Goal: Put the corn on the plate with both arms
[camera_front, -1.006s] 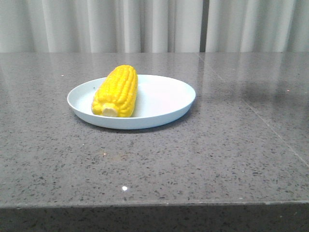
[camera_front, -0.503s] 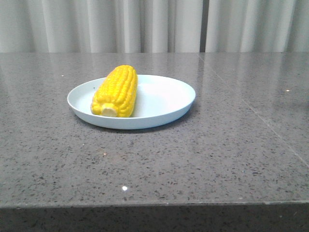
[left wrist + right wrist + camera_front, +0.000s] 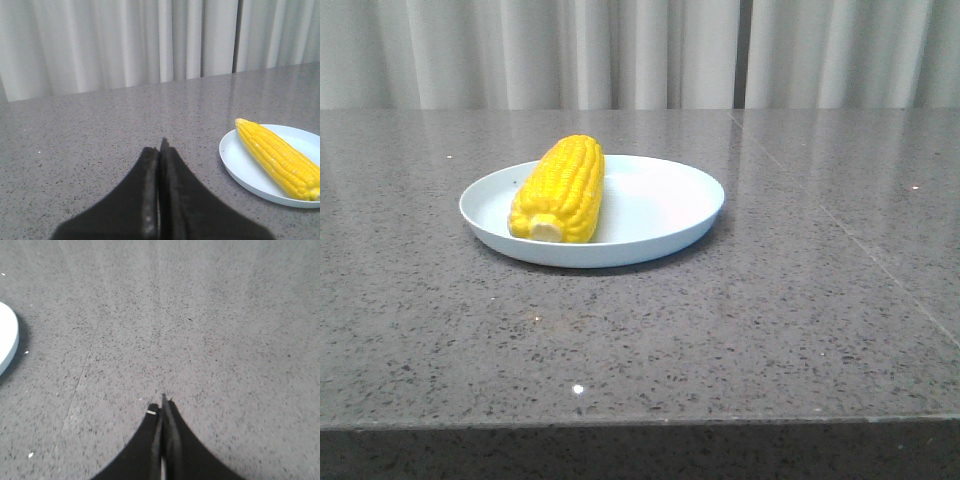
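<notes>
The yellow corn [image 3: 560, 188] lies on the left half of the pale blue plate [image 3: 660, 210], its cream stub end toward the camera. It also shows in the left wrist view [image 3: 280, 157], lying on the plate [image 3: 240, 165]. My left gripper [image 3: 160, 150] is shut and empty, over bare table, apart from the plate. My right gripper [image 3: 162, 407] is shut and empty over bare table; only a sliver of the plate's rim [image 3: 9, 337] shows in that view. Neither arm shows in the front view.
The grey speckled stone table [image 3: 770, 330] carries only the plate. A seam [image 3: 840, 225] runs across its right side. Its front edge [image 3: 640, 425] is near the camera. Pale curtains [image 3: 620, 50] hang behind the table.
A faint dark reflection on the right side of the table has faded from the front view. The corn and the plate have not moved.
</notes>
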Controlling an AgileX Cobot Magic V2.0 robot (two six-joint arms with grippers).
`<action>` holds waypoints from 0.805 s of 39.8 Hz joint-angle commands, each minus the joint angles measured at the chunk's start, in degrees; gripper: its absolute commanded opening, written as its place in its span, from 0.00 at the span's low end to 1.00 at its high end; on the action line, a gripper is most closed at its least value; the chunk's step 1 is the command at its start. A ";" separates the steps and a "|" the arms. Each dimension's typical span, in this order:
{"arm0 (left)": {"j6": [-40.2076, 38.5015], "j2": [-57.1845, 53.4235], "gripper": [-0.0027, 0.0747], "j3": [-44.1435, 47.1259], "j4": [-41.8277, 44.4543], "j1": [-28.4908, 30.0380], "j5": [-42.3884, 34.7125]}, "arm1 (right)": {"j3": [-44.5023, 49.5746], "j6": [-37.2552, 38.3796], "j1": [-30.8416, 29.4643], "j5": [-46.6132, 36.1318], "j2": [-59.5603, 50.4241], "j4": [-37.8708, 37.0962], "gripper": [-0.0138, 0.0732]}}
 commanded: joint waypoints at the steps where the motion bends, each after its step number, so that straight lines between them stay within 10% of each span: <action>1: -0.64 0.66 0.01 -1.41 0.27 -0.18 -4.89 | 2.44 -0.59 -0.42 -5.67 -8.46 -0.01 0.02; 32: -0.64 0.66 0.01 -1.41 0.27 -0.18 -4.80 | 4.24 -0.59 -0.42 -6.00 -21.09 -0.01 0.02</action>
